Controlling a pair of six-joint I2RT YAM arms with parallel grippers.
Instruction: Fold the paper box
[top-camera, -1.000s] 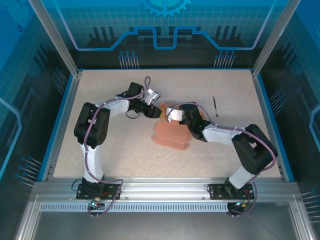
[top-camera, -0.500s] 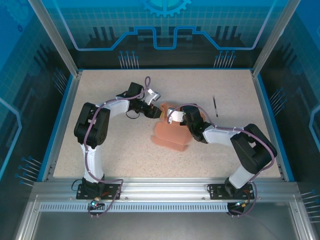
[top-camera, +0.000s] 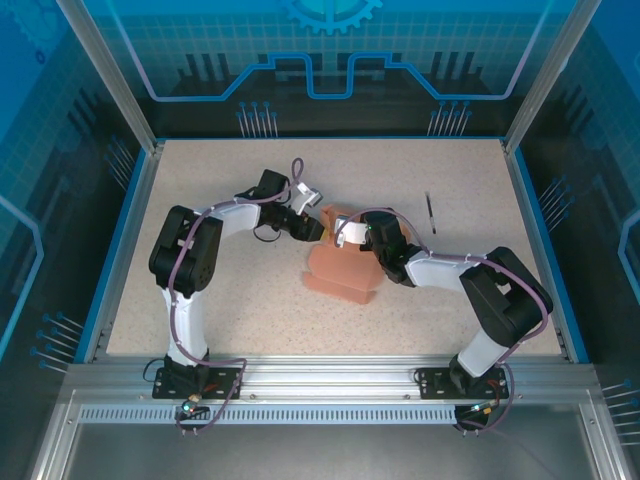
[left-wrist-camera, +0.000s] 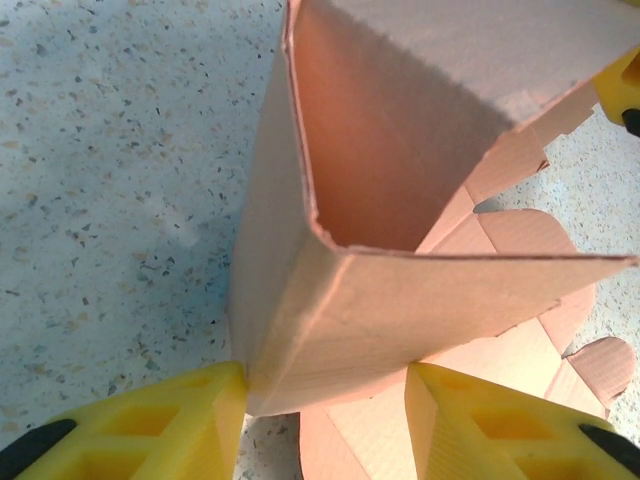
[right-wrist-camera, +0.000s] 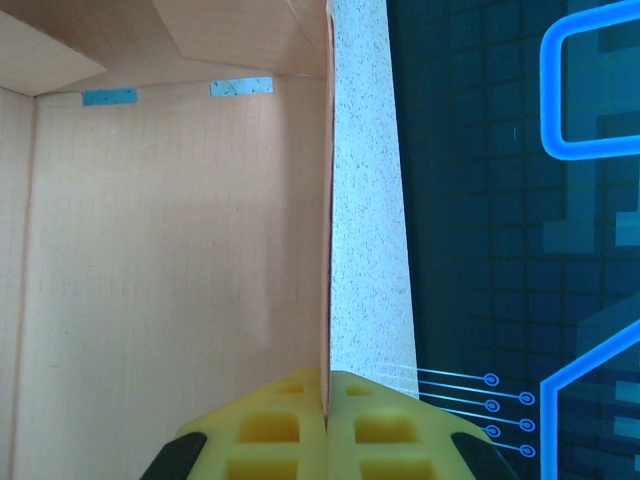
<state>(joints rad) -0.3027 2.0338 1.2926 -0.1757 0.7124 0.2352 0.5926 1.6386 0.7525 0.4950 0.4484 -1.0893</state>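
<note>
The paper box (top-camera: 340, 272) is salmon-orange card, partly raised, at the middle of the table. In the left wrist view its walls (left-wrist-camera: 400, 310) stand up as an open sleeve, with flat tabbed flaps lying behind on the table. My left gripper (top-camera: 318, 228) comes from the left; its yellow fingers (left-wrist-camera: 325, 385) straddle a folded corner of the box and touch the card on both sides. My right gripper (top-camera: 345, 232) is shut on one upright wall of the box (right-wrist-camera: 170, 250), the thin card edge pinched between its pads (right-wrist-camera: 327, 378).
A thin dark stick (top-camera: 430, 212) lies on the speckled tabletop (top-camera: 220, 290) to the right of the box. Blue rails border the table left (top-camera: 128, 230) and right (top-camera: 540, 240). Both arms crowd the centre.
My left gripper has edged slightly to the right against the box and narrowed a little. The right gripper and the box have barely moved.
</note>
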